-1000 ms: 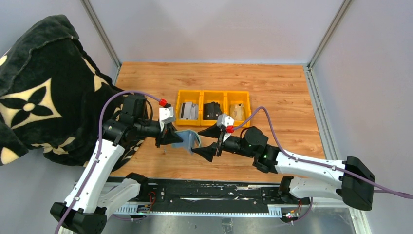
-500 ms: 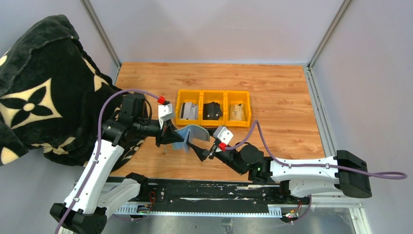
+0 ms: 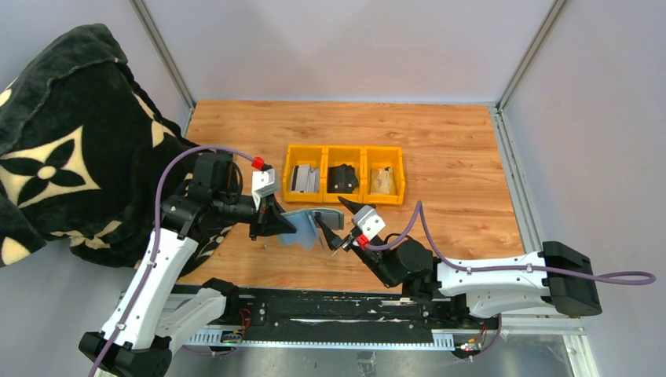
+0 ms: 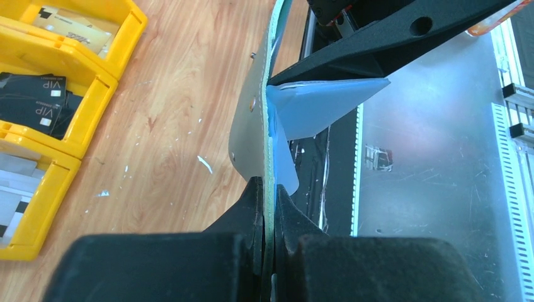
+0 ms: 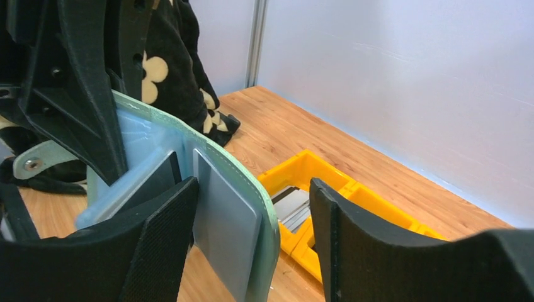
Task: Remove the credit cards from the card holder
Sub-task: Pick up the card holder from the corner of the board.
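My left gripper (image 3: pixel 276 222) is shut on one edge of the sage-green card holder (image 3: pixel 308 225) and holds it open above the table. In the left wrist view the holder (image 4: pixel 250 126) runs edge-on out of my shut left gripper (image 4: pixel 269 189), its pale blue inner pocket (image 4: pixel 315 104) spread to the right. My right gripper (image 3: pixel 331 212) is open, its jaws on either side of the holder's free flap (image 5: pixel 227 220) without pinching it. A grey-silver card (image 3: pixel 305 179) lies in the tray's left compartment and a tan-gold card (image 3: pixel 382 181) in the right one. I cannot tell whether a card is inside the holder.
The yellow three-compartment tray (image 3: pixel 345 147) stands just behind the holder, with black cards (image 3: pixel 342 177) in its middle compartment. A black blanket with cream flowers (image 3: pixel 63 141) is heaped at the left, close to the left arm. Grey walls enclose the table.
My right arm has risen a little and turned, bringing its open jaws around the holder's free flap. The holder has spread flatter. My left gripper has kept hold.
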Controlling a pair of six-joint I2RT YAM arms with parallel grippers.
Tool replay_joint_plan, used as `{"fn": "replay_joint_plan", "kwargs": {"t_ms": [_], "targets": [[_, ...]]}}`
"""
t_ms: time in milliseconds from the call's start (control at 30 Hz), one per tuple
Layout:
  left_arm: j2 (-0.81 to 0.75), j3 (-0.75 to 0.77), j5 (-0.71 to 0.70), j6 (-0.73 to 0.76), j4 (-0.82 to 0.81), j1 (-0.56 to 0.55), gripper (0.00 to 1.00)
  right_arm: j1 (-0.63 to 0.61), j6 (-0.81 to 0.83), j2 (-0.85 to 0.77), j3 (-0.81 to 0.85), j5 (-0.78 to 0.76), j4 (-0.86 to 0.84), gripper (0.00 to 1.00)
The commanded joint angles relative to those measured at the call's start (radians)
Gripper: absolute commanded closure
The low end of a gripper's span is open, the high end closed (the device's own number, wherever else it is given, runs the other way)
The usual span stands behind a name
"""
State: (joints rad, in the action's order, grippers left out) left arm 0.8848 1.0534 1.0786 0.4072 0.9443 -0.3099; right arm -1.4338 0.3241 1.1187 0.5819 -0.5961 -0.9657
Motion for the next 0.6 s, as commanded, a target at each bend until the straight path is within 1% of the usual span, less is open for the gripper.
{"fn": "replay_joint_plan", "kwargs": {"t_ms": [0, 67, 167, 300, 400, 467, 533, 567], "targets": [[-0.007, 0.045, 0.055, -0.008, 0.002, -0.006, 1.0, -0.011, 0.034, -0.022, -0.019, -0.029, -0.009, 0.29], [-0.01, 0.047, 0.063, -0.009, 0.002, -0.006, 1.0, -0.009, 0.007, -0.034, -0.015, 0.005, 0.037, 0.25], [-0.015, 0.054, 0.08, -0.003, 0.001, -0.006, 1.0, -0.002, -0.057, -0.062, -0.016, 0.1, 0.13, 0.23], [-0.02, 0.061, 0.101, -0.001, 0.002, -0.006, 1.0, 0.007, -0.112, -0.108, -0.043, 0.166, 0.148, 0.19], [-0.023, 0.069, 0.122, 0.0, 0.001, -0.006, 1.0, 0.019, -0.132, -0.144, -0.047, 0.208, 0.184, 0.18], [-0.023, 0.074, 0.134, -0.006, 0.001, -0.006, 1.0, 0.022, -0.135, -0.156, -0.044, 0.225, 0.202, 0.19], [-0.022, 0.077, 0.142, -0.011, 0.001, -0.006, 1.0, 0.025, -0.134, -0.16, -0.037, 0.251, 0.211, 0.23], [-0.021, 0.078, 0.142, -0.013, 0.001, -0.006, 1.0, 0.027, -0.135, -0.16, -0.031, 0.268, 0.215, 0.29]]}}
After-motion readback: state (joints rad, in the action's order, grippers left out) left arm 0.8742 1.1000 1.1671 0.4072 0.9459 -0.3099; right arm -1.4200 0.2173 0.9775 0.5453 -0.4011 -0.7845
